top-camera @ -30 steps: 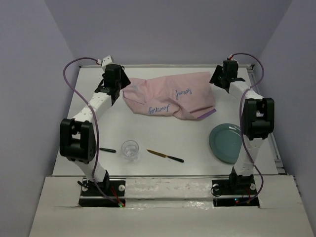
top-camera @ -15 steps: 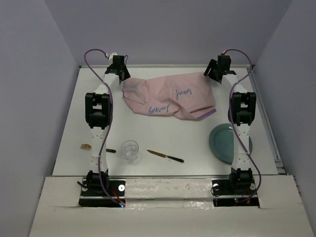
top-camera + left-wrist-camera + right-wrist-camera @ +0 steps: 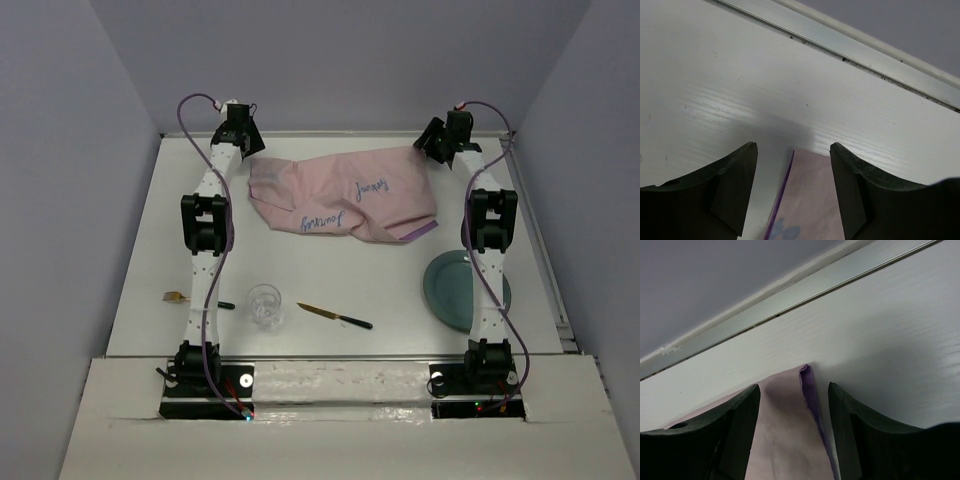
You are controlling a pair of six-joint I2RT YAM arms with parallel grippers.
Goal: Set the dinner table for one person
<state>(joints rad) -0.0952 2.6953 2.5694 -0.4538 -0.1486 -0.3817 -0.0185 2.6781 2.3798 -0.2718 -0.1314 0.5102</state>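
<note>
Dinner table [image 3: 330,270]: both arms have just stretched out to the far corners of the pink cloth.

The left gripper [image 3: 792,150] and right gripper [image 3: 794,390] each stand with jaws apart, a corner of the cloth [image 3: 340,200] lying loose between the fingers, not pinched. A second ago both elbows were bent and raised high; now the arms reach straight up the table. The cloth itself has not moved, so spreading it looks like the step about to begin. The glass [image 3: 264,303], knife [image 3: 335,316] and green plate [image 3: 455,290] lie near the front, unplaced, and a fork [image 3: 180,297] now shows beside the left arm. The table is white, matte and flat, filling the walled booth, with a metal strip along its far edge.
</note>
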